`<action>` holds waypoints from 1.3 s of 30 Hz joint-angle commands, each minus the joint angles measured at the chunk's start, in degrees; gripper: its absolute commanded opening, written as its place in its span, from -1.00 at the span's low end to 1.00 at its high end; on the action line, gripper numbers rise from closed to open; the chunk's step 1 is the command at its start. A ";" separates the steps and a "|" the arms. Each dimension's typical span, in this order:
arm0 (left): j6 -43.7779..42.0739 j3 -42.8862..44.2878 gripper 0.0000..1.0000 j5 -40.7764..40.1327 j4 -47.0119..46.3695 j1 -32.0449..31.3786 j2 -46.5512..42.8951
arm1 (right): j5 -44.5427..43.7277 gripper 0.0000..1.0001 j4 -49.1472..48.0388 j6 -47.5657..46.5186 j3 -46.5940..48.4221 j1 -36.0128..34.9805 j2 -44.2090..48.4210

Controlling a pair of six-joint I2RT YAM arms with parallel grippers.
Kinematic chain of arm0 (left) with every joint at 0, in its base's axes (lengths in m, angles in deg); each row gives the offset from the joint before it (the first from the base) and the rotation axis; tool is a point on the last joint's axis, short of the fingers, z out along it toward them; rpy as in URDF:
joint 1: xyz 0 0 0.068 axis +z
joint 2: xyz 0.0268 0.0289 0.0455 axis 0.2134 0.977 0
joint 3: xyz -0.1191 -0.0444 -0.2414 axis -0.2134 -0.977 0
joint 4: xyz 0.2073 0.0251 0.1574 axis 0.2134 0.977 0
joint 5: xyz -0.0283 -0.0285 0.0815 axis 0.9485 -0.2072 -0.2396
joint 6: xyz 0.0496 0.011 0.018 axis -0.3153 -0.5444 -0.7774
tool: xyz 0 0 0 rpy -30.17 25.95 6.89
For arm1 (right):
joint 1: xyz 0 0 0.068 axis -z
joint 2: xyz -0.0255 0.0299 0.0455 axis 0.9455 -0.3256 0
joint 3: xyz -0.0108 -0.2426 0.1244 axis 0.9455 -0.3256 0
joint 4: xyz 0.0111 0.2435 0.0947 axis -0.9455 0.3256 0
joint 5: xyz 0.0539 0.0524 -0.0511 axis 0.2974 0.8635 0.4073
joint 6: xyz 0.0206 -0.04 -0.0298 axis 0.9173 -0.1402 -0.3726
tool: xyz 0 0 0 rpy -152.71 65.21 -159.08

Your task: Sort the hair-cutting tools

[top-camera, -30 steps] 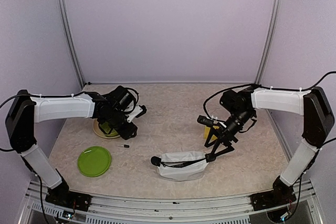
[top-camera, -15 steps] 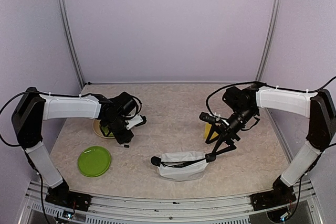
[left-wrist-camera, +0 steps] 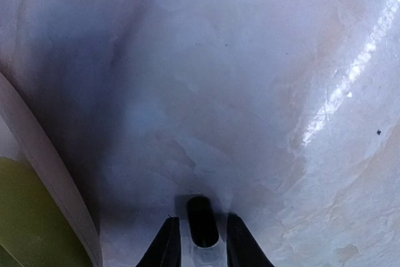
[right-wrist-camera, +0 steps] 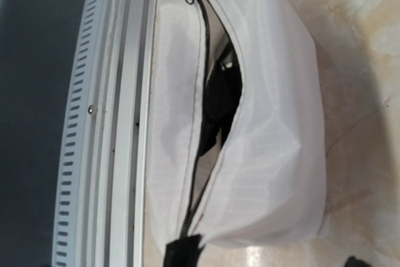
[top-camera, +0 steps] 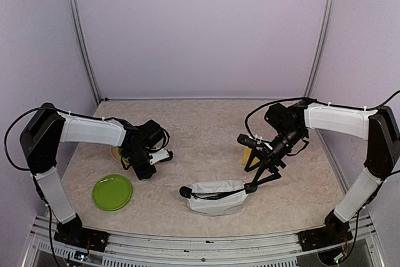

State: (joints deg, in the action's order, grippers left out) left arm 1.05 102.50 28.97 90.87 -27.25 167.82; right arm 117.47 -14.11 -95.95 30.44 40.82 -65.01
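Observation:
In the left wrist view a tiny black pin (left-wrist-camera: 202,220) lies on the table between my left fingertips (left-wrist-camera: 166,245). My left gripper (left-wrist-camera: 201,242) has its jaws narrowed around the pin, with a thin gap showing on each side. From above, the left gripper (top-camera: 147,170) is down at the table and hides the pin. The white zip pouch (top-camera: 217,198) lies at the front middle. Its zip gapes and dark tools (right-wrist-camera: 219,101) show inside. My right gripper (top-camera: 251,178) stands wide open at the pouch's right end.
A green plate (top-camera: 112,192) lies front left. A tan bowl with something green in it sits just behind the left gripper, with its rim (left-wrist-camera: 44,167) close on the left. A yellow object (top-camera: 245,156) stands behind the right gripper. The metal table rail (right-wrist-camera: 119,123) runs beside the pouch.
My left arm has swung down and nearer, onto the spot where the pin lay, and its jaws have narrowed around it. The right arm has barely moved.

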 commanded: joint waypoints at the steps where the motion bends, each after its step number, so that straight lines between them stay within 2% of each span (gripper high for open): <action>1: -0.50 1.00 -0.53 -2.97 1.07 -0.11 2.87 | 0.52 0.99 0.90 -0.93 0.69 0.38 -1.02; 10: 3.67 5.47 -0.87 3.60 4.51 -2.15 5.39 | 0.37 0.99 1.16 -0.74 0.85 0.46 -0.82; 16: 7.59 10.99 -0.89 8.21 8.80 -4.47 2.73 | 0.11 0.99 0.73 0.07 1.08 0.47 -0.66; 22: 11.45 18.01 -0.90 8.61 9.17 -6.18 -5.87 | -0.31 0.99 0.09 1.39 1.25 0.51 -0.49; 27: 10.10 17.75 -0.92 14.97 -2.69 -11.43 -16.32 | -1.89 0.99 -0.45 2.34 0.98 0.69 0.49; 30: 10.75 13.51 -0.95 20.53 -13.33 -15.25 -19.79 | -2.53 0.99 -2.81 5.28 0.42 0.90 2.26; 32: 12.63 8.83 -0.96 22.56 -24.70 -18.02 -21.12 | -3.28 0.99 -4.29 7.06 -0.06 0.89 3.79; 35: 14.80 1.97 -0.96 24.54 -38.46 -22.42 -20.30 | -4.45 0.99 -4.54 7.76 -0.98 0.99 4.54; 39: 15.32 -1.73 -0.95 23.62 -45.53 -26.56 -15.56 | -2.77 0.99 -4.20 6.39 -3.26 1.17 4.80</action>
State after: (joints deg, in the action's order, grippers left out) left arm 14.49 104.31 50.83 58.70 -50.94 147.58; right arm 114.13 -17.54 -89.90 29.98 41.24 -61.38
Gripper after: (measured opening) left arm 0.090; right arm 0.996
